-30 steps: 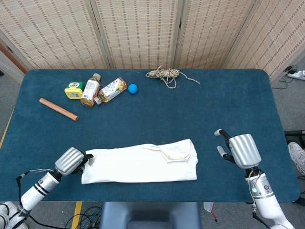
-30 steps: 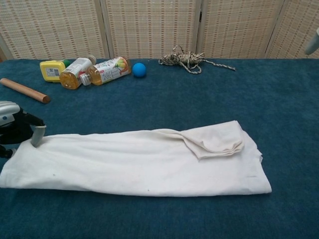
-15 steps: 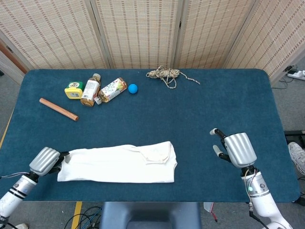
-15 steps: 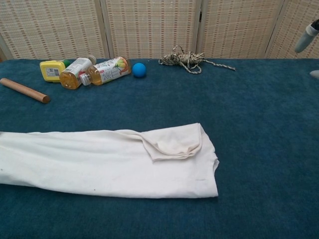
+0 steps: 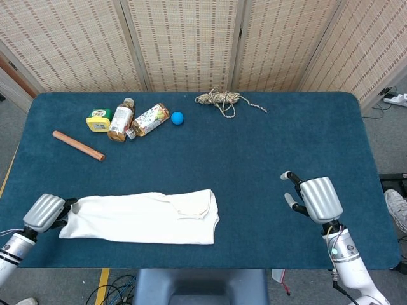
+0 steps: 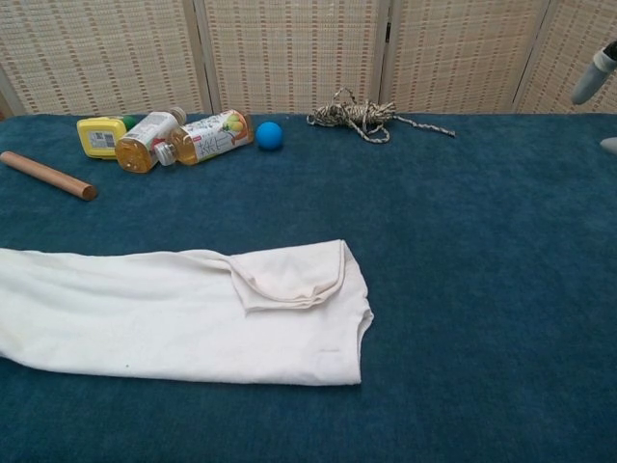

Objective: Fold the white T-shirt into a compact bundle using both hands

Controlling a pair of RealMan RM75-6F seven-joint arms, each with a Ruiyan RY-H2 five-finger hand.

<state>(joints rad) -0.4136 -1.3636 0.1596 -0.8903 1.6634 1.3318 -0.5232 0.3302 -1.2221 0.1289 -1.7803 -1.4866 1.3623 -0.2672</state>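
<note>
The white T-shirt (image 5: 143, 217) lies as a long folded strip near the table's front left; the chest view shows the T-shirt (image 6: 183, 313) running off the left edge of the frame. My left hand (image 5: 44, 212) grips the shirt's left end at the table's front left corner. My right hand (image 5: 316, 199) hovers over the bare cloth at the front right, far from the shirt, fingers apart and holding nothing. In the chest view only its fingertips (image 6: 593, 72) show at the right edge.
At the back left lie a wooden rod (image 5: 77, 145), a yellow container (image 5: 98, 120), two bottles (image 5: 120, 119) (image 5: 149, 119) and a blue ball (image 5: 177, 117). A bundle of rope (image 5: 219, 98) sits at the back centre. The blue table (image 5: 286, 146) ends close beside the left hand.
My left hand has dragged the shirt steadily leftward along the front of the table. The right hand has barely shifted.
</note>
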